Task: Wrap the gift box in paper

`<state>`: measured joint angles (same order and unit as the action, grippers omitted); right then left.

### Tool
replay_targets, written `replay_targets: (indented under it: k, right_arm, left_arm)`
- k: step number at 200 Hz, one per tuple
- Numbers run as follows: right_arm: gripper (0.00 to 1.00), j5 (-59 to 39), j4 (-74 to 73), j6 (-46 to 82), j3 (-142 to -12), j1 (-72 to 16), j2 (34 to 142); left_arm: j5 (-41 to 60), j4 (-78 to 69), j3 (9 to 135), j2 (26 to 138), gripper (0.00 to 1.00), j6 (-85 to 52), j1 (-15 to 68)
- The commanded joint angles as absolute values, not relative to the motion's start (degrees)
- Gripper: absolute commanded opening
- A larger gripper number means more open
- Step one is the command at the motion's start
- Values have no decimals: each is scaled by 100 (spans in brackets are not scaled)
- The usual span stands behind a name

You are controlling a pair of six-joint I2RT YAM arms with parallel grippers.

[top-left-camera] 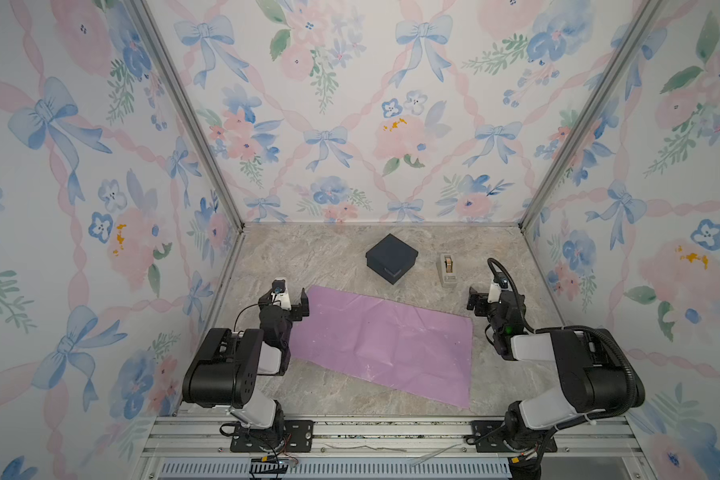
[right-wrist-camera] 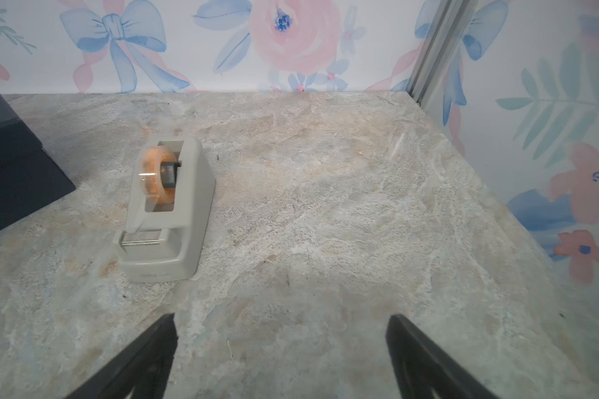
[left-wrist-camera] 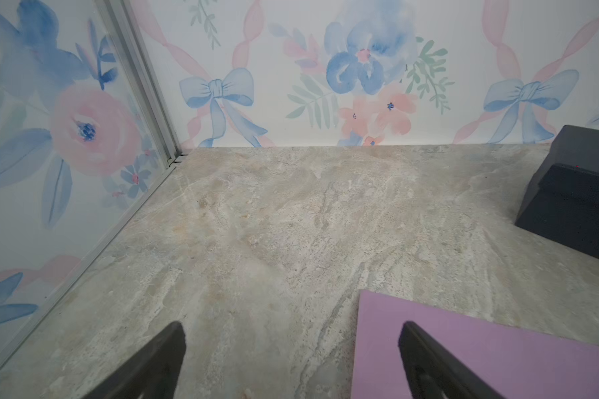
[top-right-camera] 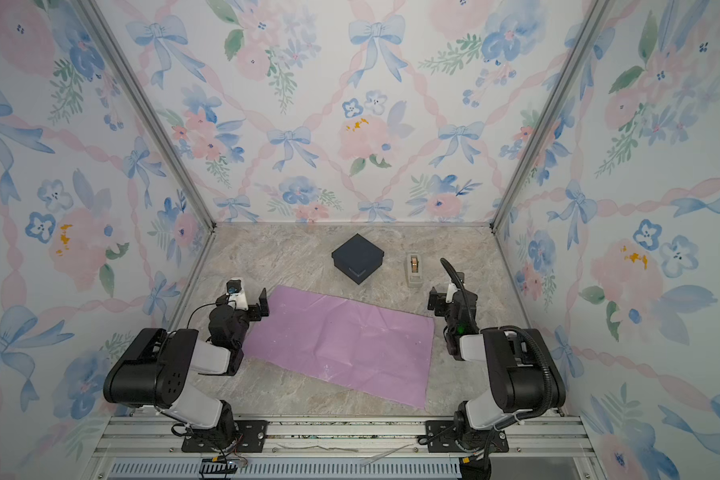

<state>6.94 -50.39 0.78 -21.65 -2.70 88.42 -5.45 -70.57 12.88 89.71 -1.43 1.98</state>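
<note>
The dark navy gift box (top-left-camera: pixel 391 257) (top-right-camera: pixel 357 257) stands with its lid on near the back of the marble tabletop, apart from the paper. The lilac paper (top-left-camera: pixel 383 345) (top-right-camera: pixel 341 340) lies flat and creased in the middle, nearer the front. My left gripper (top-left-camera: pixel 285 305) (left-wrist-camera: pixel 293 328) is open and empty at the paper's far left corner, with one finger over the paper (left-wrist-camera: pixel 498 345). The box (left-wrist-camera: pixel 574 193) sits beyond it. My right gripper (top-left-camera: pixel 481 301) (right-wrist-camera: pixel 283 319) is open and empty over bare table, just past the paper's far right corner.
A small beige tape dispenser (top-left-camera: pixel 447 270) (right-wrist-camera: pixel 166 214) stands right of the box (right-wrist-camera: pixel 11 165), just ahead of my right gripper. Floral walls close in the table on three sides. An aluminium rail (top-left-camera: pixel 391 432) carrying both arm bases runs along the front.
</note>
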Motion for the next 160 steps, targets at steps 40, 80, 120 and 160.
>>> replay_targets:
  k: [40,80,120,160]
  right_arm:
    - [96,763,-5098,-1,-2284,-302,8859]
    - [96,756,-5098,-7,-2285,-303,8859]
    - [96,755,-5098,-3,-2285,-292,8859]
    - [96,754,-5098,0,-2283,-293,8859]
  left_arm:
    - [-523,-7052,1345,9008,98,-26,226]
    - [-523,-7051,1348,9016,98,-26,229]
    - [-472,-7040,1361,9017,98,-46,204]
    - [-426,-7041,1362,9017,98,-60,180]
